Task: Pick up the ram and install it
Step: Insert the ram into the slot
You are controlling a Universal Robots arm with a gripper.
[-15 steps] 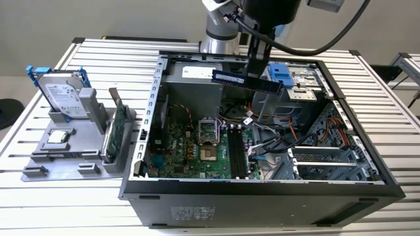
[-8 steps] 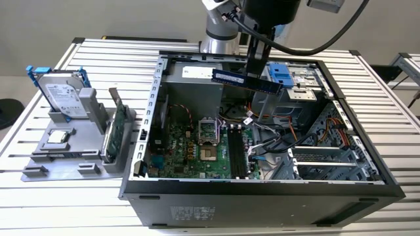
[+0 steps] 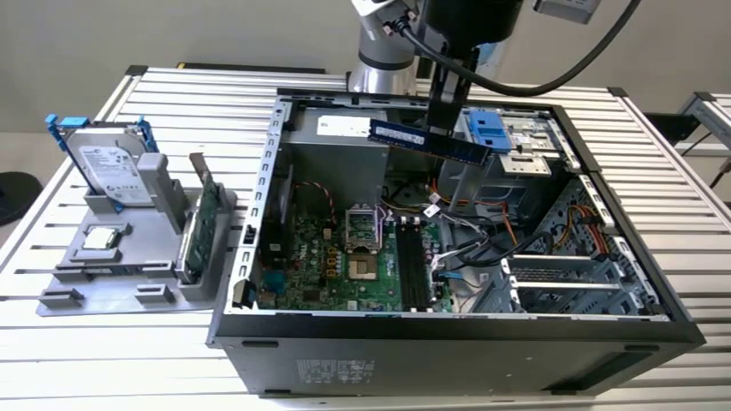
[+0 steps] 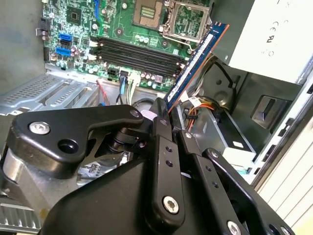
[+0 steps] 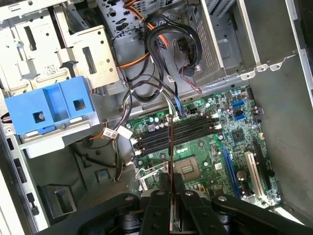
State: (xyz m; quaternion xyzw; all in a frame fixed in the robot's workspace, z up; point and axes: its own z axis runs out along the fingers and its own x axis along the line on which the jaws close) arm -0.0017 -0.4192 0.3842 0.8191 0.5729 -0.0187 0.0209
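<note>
Now the gripper (image 3: 449,116) is closed on the ram (image 3: 400,134), pinching it near its middle. It holds the ram in the air above the open computer case (image 3: 457,338), well apart from the motherboard (image 3: 342,261). In the exterior view the ram shows its flat side and hangs tilted, with the end toward the exterior view's right lower. In the first wrist view the same ram (image 5: 170,142) is seen edge-on, a thin line coming out of the gripper (image 5: 171,185) and crossing in front of the black memory slots (image 5: 183,128). The second wrist view gives its label side (image 4: 198,56) (the part between the fingers (image 4: 159,128) is hidden). How high the ram is above the slots I cannot tell. Outside the case, on the table (image 3: 115,364) at the exterior view's left, a grey holder (image 3: 103,282) carries the hard drive (image 3: 109,163) and the green card (image 3: 200,235). The arm is cut off by the top edge.
</note>
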